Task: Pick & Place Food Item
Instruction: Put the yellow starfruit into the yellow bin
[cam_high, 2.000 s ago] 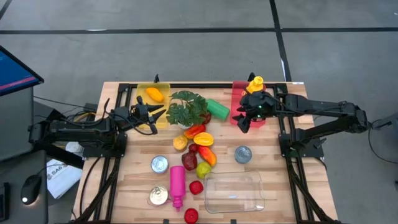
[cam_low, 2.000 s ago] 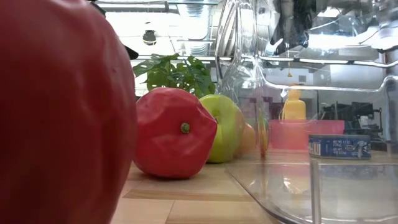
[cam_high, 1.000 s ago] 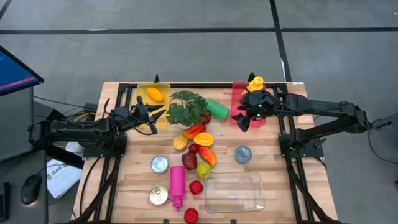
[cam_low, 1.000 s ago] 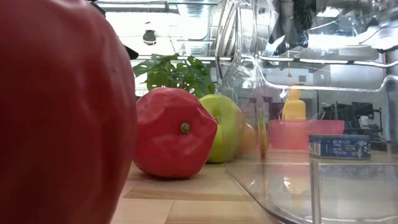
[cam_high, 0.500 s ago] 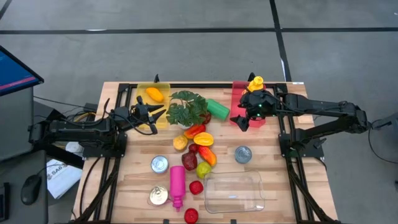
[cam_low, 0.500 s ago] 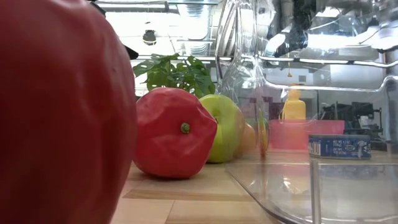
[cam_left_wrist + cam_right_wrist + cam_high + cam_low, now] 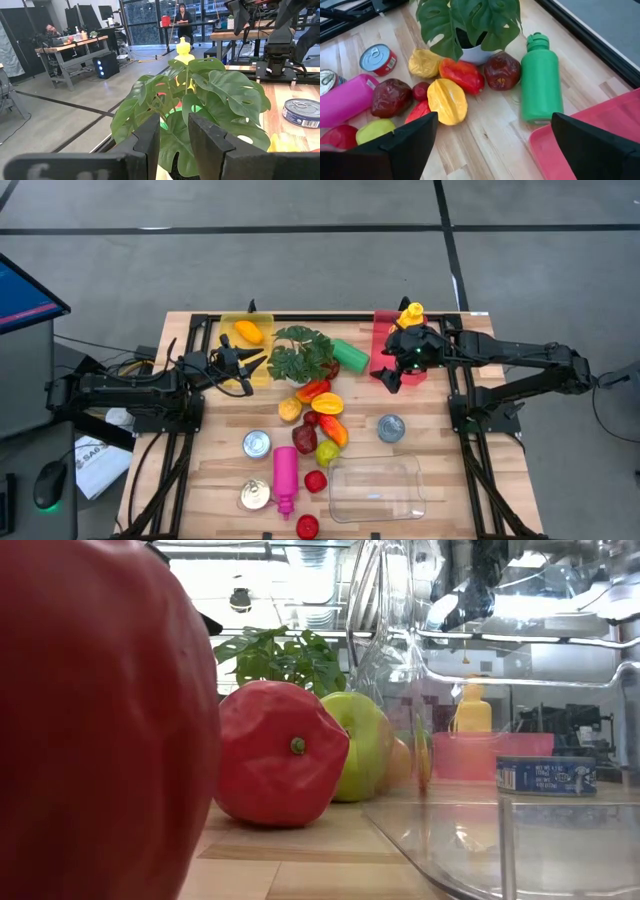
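- Mid-desk, beside the leafy plant (image 7: 302,354): food pile (image 7: 316,420) of glossy red, yellow and green pieces, lying loose on the wood.
- Right gripper (image 7: 392,371): spread wide, empty, over the pink tray (image 7: 378,330).
- Left gripper (image 7: 262,361): nearly closed, empty, at the yellow tray (image 7: 232,324).

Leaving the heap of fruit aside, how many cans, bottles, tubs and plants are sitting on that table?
Cans: 3
Bottles: 3, namely green bottle, pink bottle, yellow bottle
Tubs: 3, namely yellow tub, pink tub, clear tub
Plant: 1
Total: 10
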`<state>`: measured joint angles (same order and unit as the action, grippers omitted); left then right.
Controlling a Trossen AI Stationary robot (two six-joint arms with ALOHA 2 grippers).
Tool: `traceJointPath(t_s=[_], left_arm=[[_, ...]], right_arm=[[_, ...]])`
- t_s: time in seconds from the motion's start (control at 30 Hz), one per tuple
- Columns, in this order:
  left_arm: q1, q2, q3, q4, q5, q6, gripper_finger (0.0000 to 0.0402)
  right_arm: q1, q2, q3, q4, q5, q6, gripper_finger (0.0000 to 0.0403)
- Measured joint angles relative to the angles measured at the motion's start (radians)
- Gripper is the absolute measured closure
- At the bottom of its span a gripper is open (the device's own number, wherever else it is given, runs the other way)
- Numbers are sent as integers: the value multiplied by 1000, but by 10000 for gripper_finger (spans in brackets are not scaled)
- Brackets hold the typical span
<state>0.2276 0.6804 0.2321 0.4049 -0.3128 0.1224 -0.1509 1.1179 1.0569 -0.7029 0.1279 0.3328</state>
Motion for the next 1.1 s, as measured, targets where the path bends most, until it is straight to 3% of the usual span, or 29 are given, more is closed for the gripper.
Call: traceJointPath(t_s=[0.83, 1.1], left_arm=[[0, 0, 0, 0, 0, 0, 312], [0, 0, 0, 0, 0, 0, 312]], right_arm=[[0, 0, 0, 4, 0, 54, 21], [39, 0, 0, -16, -1, 145, 21]])
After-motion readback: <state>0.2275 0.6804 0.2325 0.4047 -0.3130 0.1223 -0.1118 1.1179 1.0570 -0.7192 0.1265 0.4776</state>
